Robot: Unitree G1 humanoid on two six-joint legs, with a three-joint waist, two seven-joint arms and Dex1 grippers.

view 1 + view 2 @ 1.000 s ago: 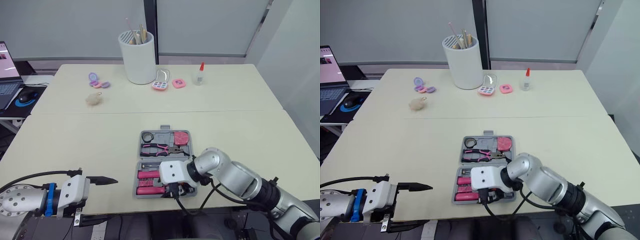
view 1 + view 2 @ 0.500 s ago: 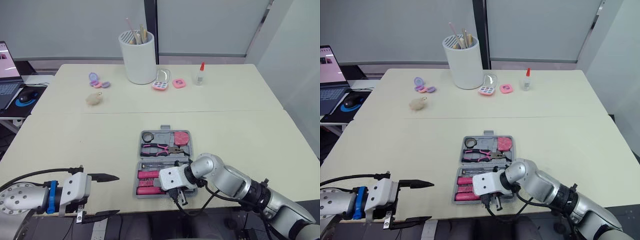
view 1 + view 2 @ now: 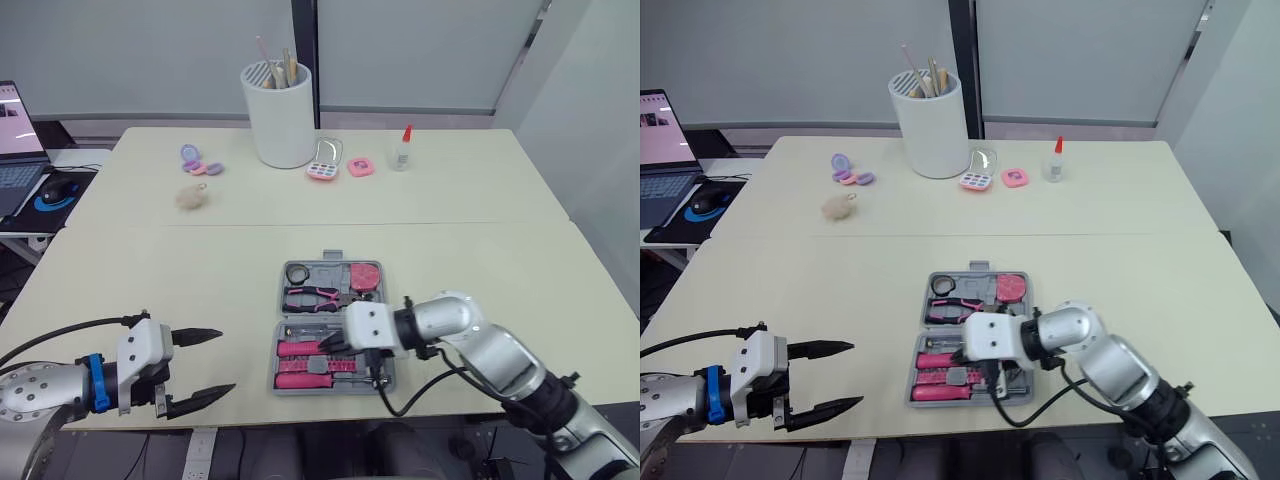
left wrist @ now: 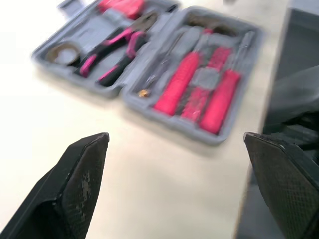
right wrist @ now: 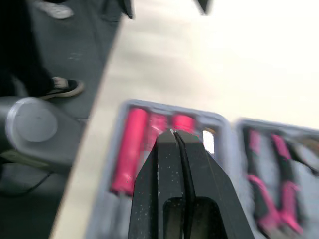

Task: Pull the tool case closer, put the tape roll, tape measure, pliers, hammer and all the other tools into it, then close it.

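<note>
The grey tool case [image 3: 387,369] lies open and flat near the table's front edge. Its far half holds the tape roll [image 3: 296,273], pink tape measure [image 3: 363,275] and pliers [image 3: 318,297]. Pink-handled tools [image 3: 298,381] fill the near half. My right gripper [image 3: 326,346] is shut with nothing in it, just over the near half and pointing left; the right wrist view has its fingertips [image 5: 174,135] above the pink handles [image 5: 128,152]. My left gripper [image 3: 212,363] is open over the table to the left of the case, apart from it, with the case [image 4: 60,54] ahead of it.
At the back stand a white cup of sticks [image 3: 275,112], pink compacts [image 3: 322,168], a glue bottle [image 3: 401,147], purple compacts [image 3: 193,159] and a fluffy ball [image 3: 190,197]. A laptop [image 3: 15,140] and mouse [image 3: 55,188] sit on a side desk at far left.
My right gripper has come up from the case's front edge and now points left over the near half. The left gripper has shifted slightly forward, still open.
</note>
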